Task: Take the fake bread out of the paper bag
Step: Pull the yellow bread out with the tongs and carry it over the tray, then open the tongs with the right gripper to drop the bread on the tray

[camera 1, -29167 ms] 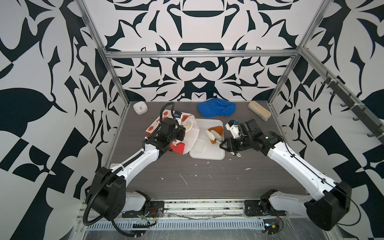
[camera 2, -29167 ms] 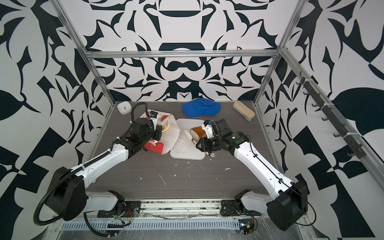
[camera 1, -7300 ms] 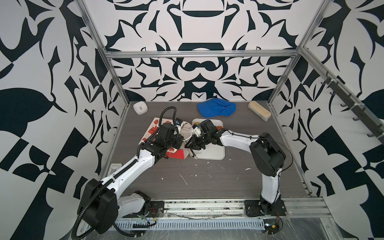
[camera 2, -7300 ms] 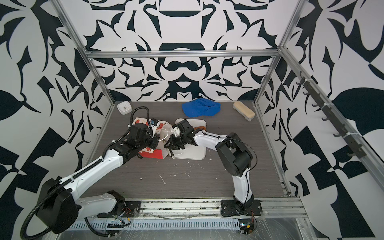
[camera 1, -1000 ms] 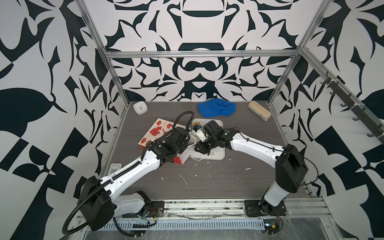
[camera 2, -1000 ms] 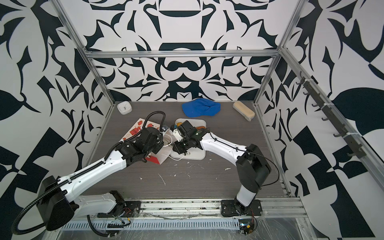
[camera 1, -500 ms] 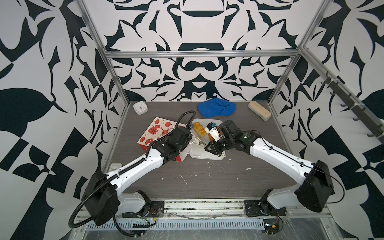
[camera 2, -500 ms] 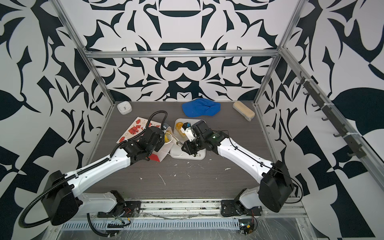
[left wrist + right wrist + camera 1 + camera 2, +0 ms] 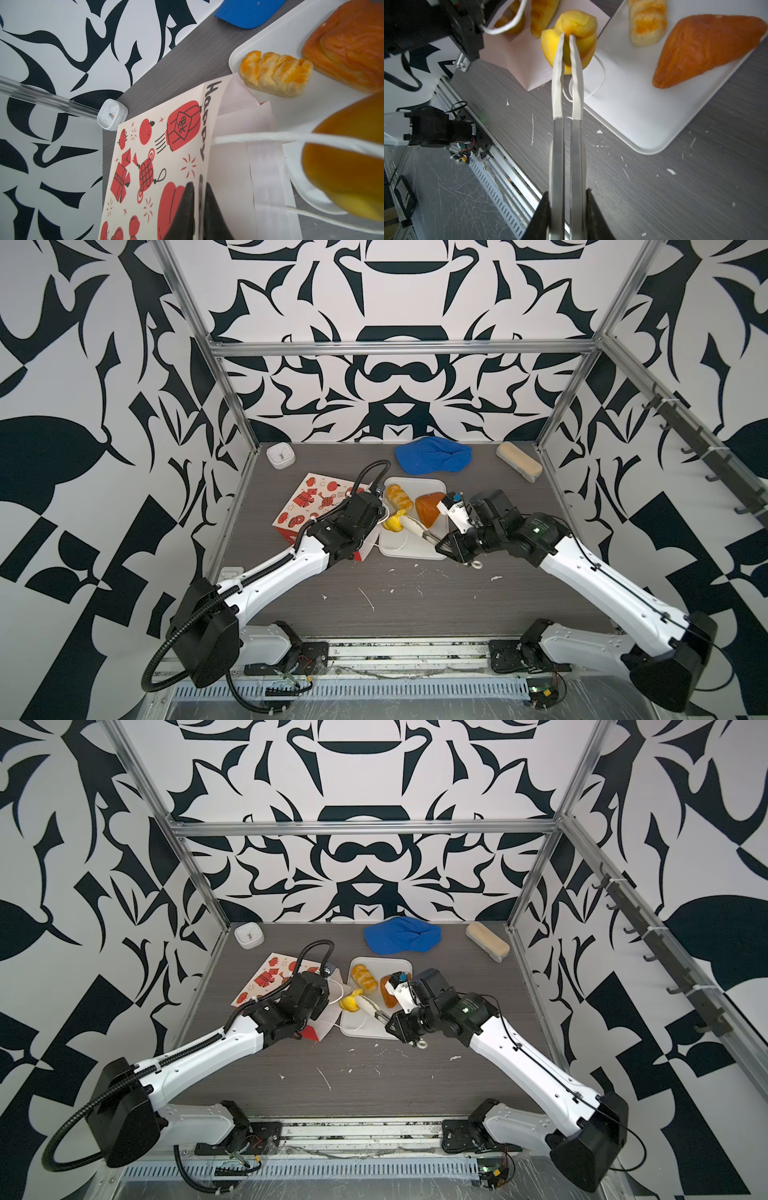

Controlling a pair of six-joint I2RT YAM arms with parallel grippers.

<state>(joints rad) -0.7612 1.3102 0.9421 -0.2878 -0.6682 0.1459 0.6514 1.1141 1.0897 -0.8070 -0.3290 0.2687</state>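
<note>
Tongs tight in right pincer, croissant between tips, cord handle beside; left pincer tight on paper bag

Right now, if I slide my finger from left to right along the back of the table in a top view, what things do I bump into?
small white clock → blue cap → beige block

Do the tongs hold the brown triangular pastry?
No, the tongs pinch the yellow croissant; the brown pastry lies on the tray.
</note>
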